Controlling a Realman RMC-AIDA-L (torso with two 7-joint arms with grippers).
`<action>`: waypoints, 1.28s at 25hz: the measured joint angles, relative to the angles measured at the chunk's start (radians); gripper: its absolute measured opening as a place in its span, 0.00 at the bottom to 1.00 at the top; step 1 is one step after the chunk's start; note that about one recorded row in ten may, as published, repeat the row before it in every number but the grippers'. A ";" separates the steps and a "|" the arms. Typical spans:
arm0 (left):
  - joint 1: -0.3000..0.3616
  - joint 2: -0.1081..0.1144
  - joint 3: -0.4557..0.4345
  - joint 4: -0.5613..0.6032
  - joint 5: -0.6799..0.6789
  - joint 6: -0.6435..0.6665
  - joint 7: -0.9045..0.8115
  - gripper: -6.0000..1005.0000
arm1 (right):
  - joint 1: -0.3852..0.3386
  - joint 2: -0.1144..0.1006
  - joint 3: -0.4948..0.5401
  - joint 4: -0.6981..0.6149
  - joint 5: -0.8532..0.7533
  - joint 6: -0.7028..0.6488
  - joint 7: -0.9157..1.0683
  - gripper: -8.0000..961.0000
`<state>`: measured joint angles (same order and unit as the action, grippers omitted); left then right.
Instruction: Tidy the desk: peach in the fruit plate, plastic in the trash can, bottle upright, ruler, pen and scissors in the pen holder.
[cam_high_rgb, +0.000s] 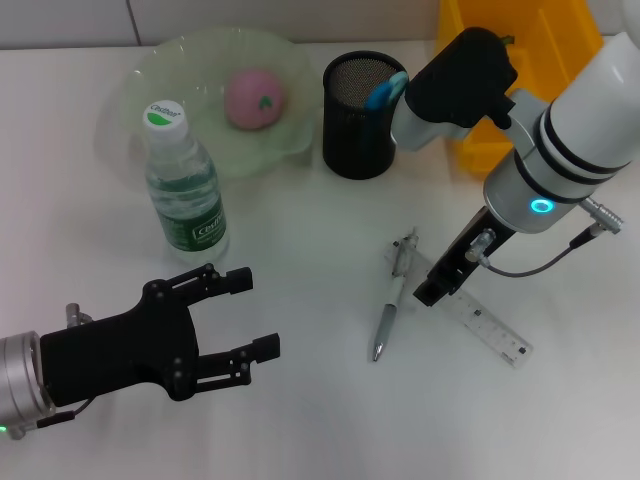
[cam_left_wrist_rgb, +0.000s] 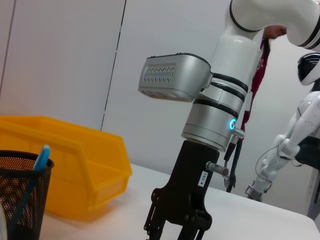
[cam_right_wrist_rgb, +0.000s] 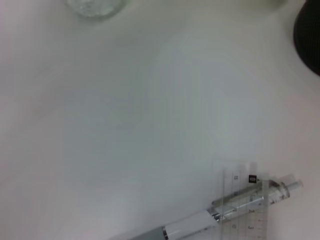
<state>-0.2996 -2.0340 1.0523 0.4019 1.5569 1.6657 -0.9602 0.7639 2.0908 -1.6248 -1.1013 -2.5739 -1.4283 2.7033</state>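
A pink peach (cam_high_rgb: 255, 97) lies in the green fruit plate (cam_high_rgb: 130, 80). The water bottle (cam_high_rgb: 185, 185) stands upright in front of the plate. The black mesh pen holder (cam_high_rgb: 362, 100) holds a blue-handled tool (cam_high_rgb: 385, 90). A silver pen (cam_high_rgb: 393, 300) and a clear ruler (cam_high_rgb: 485, 320) lie on the table; in the right wrist view the pen (cam_right_wrist_rgb: 220, 215) lies across the ruler (cam_right_wrist_rgb: 245, 200). My right gripper (cam_high_rgb: 432, 288) is low over the ruler's far end, beside the pen. My left gripper (cam_high_rgb: 245, 315) is open and empty at the front left. Some plastic shows.
A yellow bin (cam_high_rgb: 530, 50) stands at the back right, behind the pen holder; it also shows in the left wrist view (cam_left_wrist_rgb: 65, 165). The white table (cam_high_rgb: 320, 420) stretches between the two grippers.
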 joint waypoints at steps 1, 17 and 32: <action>0.000 0.000 0.000 0.000 0.000 0.000 0.000 0.83 | 0.000 0.000 -0.007 0.000 0.000 0.006 0.002 0.56; 0.002 -0.001 0.000 0.000 0.000 0.000 0.000 0.83 | 0.000 0.000 -0.027 0.012 -0.006 0.027 0.012 0.57; 0.003 -0.002 0.000 -0.001 0.000 0.000 0.000 0.83 | 0.005 0.000 -0.064 0.037 -0.009 0.061 0.030 0.54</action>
<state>-0.2967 -2.0355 1.0523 0.4014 1.5569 1.6661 -0.9602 0.7685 2.0908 -1.6888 -1.0647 -2.5833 -1.3671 2.7332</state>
